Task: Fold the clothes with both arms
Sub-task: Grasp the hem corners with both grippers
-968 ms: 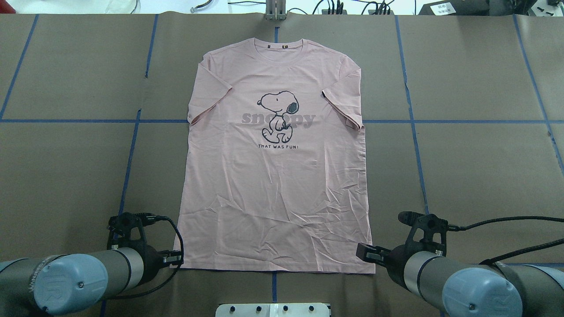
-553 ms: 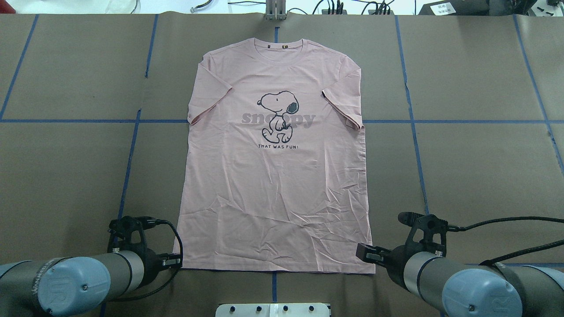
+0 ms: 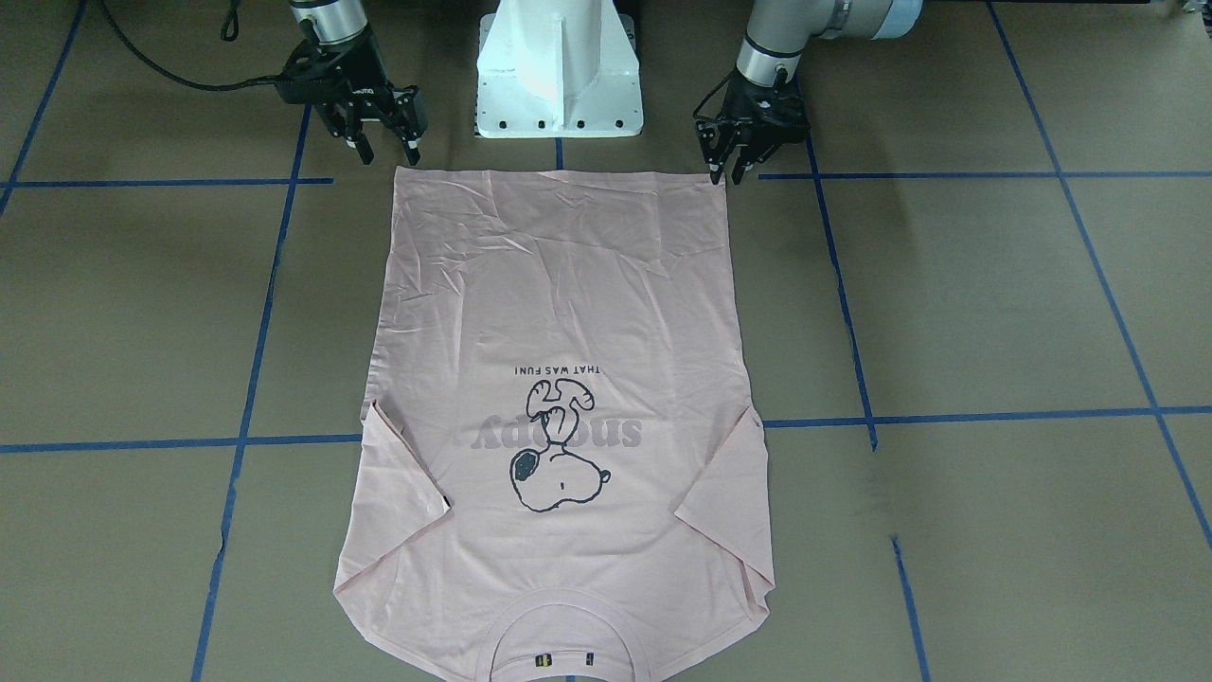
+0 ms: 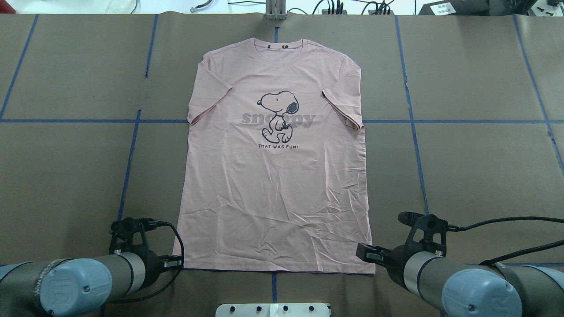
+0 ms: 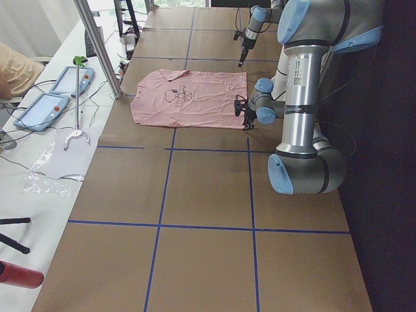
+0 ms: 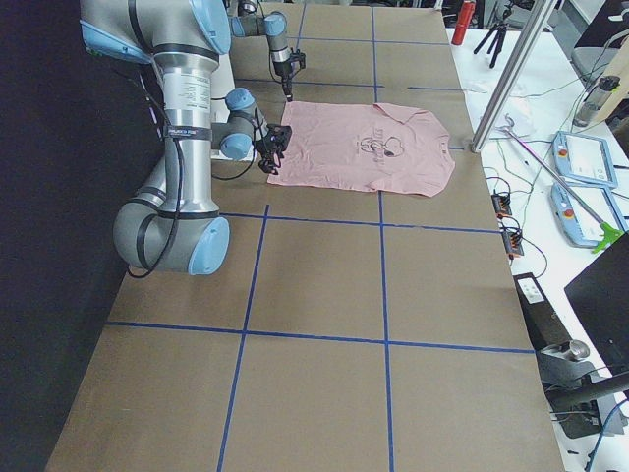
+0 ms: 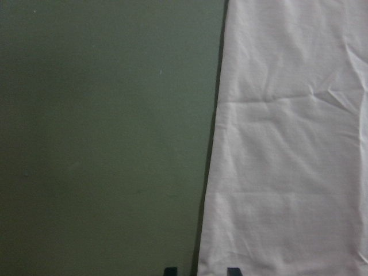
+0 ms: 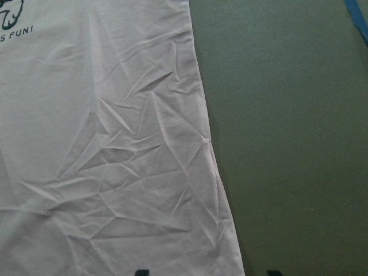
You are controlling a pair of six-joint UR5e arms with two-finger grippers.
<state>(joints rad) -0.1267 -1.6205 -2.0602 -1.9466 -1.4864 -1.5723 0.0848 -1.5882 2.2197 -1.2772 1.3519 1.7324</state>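
The brown-paper worktop (image 4: 476,167), crossed by blue tape lines (image 4: 414,145), carries everything. At its middle lies the pale pink T-shirt (image 4: 277,193), spread flat with its print up. Its collar points away from the robot and its hem lies toward the robot. The lower half is creased, and both short sleeves slant down against the shirt's sides.

The left arm (image 4: 79,281) reaches to the shirt's hem corner on the robot's left, and the right arm (image 4: 476,290) reaches to the hem corner on the robot's right. The white pedestal (image 3: 559,66) stands just beyond the middle of the hem, between the two arms.

The left pincer (image 3: 725,176) points down at its hem corner with its fingers parted a little. In the left wrist view one fingertip (image 7: 170,270) is over bare paper just off the shirt's side edge, and the other is over the cloth. The right pincer (image 3: 389,157) hangs over its hem corner spread wider. Its wrist view shows one fingertip (image 8: 141,272) over the pink cloth and the other well off the edge over paper. Neither pincer holds any cloth. The right tips are clear of the shirt; whether the left tips touch it cannot be told.

On the shirt's chest is the black-outlined beagle (image 4: 276,115) over grey "snoopy" lettering, with "THAT WAS FUN!" beneath it. A small dark label (image 4: 276,44) sits inside the collar.
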